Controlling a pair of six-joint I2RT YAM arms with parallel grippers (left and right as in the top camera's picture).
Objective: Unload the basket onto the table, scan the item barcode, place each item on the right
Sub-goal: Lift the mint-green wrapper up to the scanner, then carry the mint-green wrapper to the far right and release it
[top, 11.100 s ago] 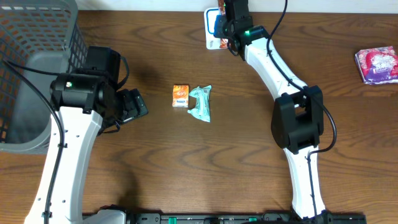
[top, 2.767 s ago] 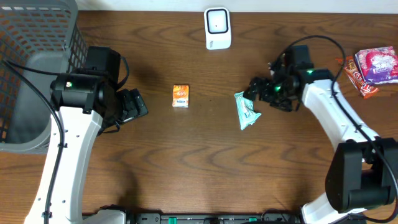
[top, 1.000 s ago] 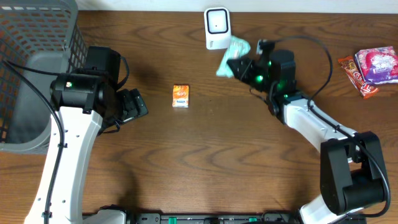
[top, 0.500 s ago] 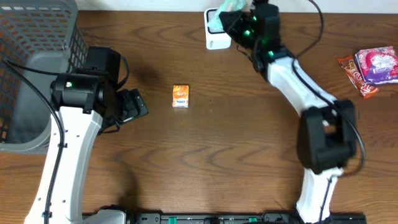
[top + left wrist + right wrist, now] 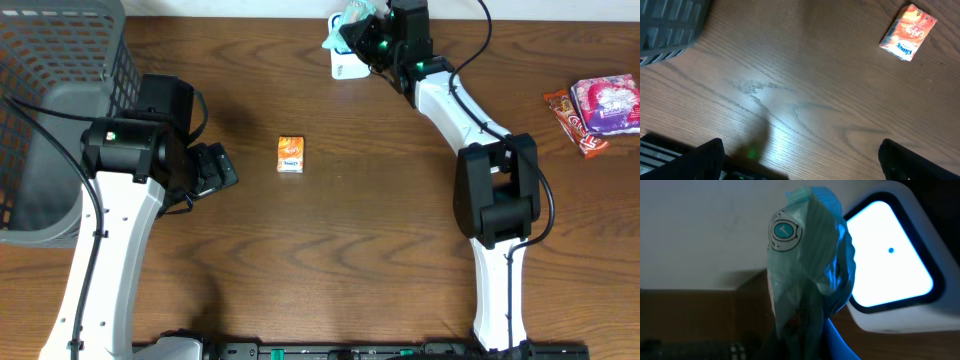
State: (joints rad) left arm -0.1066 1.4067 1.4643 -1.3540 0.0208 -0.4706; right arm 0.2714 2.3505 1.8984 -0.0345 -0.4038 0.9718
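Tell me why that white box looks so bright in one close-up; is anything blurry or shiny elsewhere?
Right wrist view: the scanner glows washed-out white, and the teal packet before it looks soft and dim. Left wrist view: a pale sheen lies on the table; the orange box is fairly sharp. Overhead view: even light, soft shadows.

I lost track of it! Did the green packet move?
Yes. The green packet went from beside the orange box to the far edge, over the white scanner.

Open along the tabletop's (image 5: 330, 270) front edge. Blocked by basket (image 5: 70, 50) back-left, scanner (image 5: 347, 68) mid-back, box (image 5: 290, 155) centre, snacks (image 5: 600, 105) right edge.
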